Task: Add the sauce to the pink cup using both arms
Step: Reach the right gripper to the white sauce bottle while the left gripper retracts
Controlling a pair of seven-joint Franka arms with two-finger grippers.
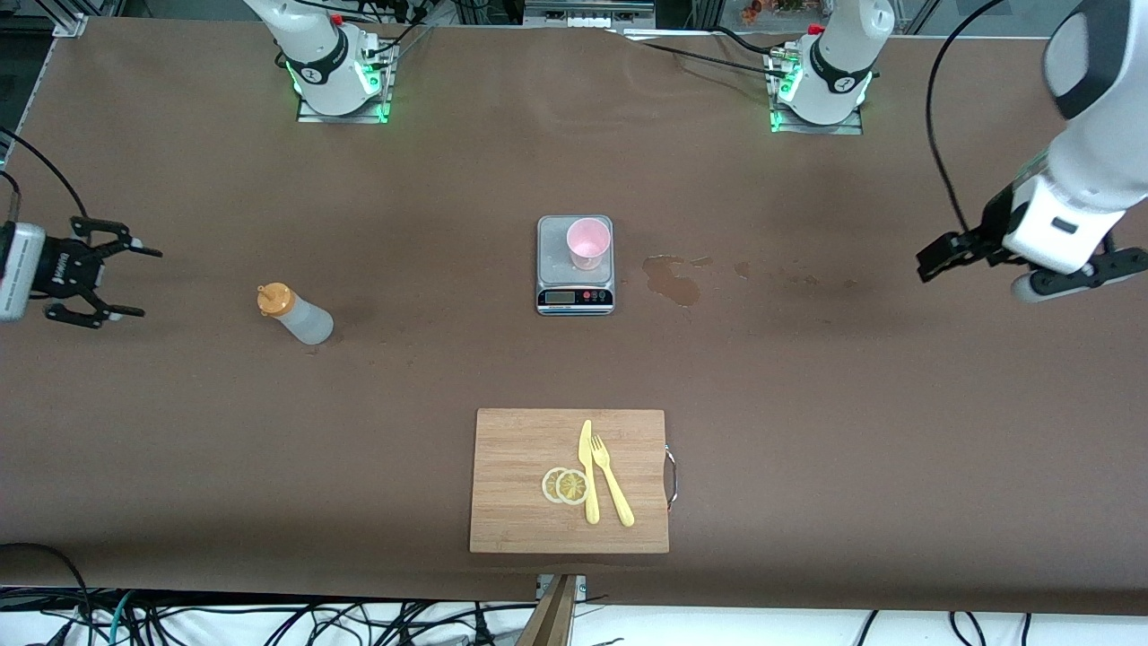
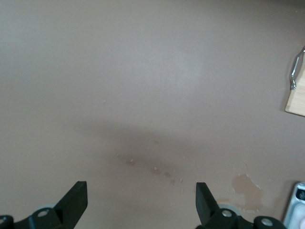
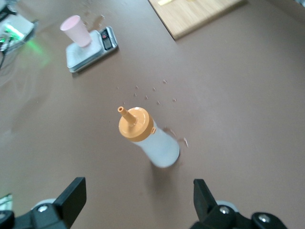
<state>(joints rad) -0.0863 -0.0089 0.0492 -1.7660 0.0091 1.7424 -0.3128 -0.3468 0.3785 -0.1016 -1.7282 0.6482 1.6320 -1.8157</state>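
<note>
At the desk's middle the pink cup (image 1: 588, 242) is sitting on a scale (image 1: 575, 296), likely for weighing. The sauce (image 1: 296, 315) is standing toward the right arm's end, where the right gripper (image 1: 108, 283) is hovering, jaws apart. The left gripper (image 1: 937, 258) is moving at its own end, jaws apart.

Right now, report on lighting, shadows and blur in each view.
Front view: even overhead light, sharp, green glow at both arm bases; the sauce bottle casts a faint shadow. Left wrist view: soft broad shadow across the bare table, slightly hazy. Right wrist view: the bottle looks sharp; the pink cup appears softer.
</note>
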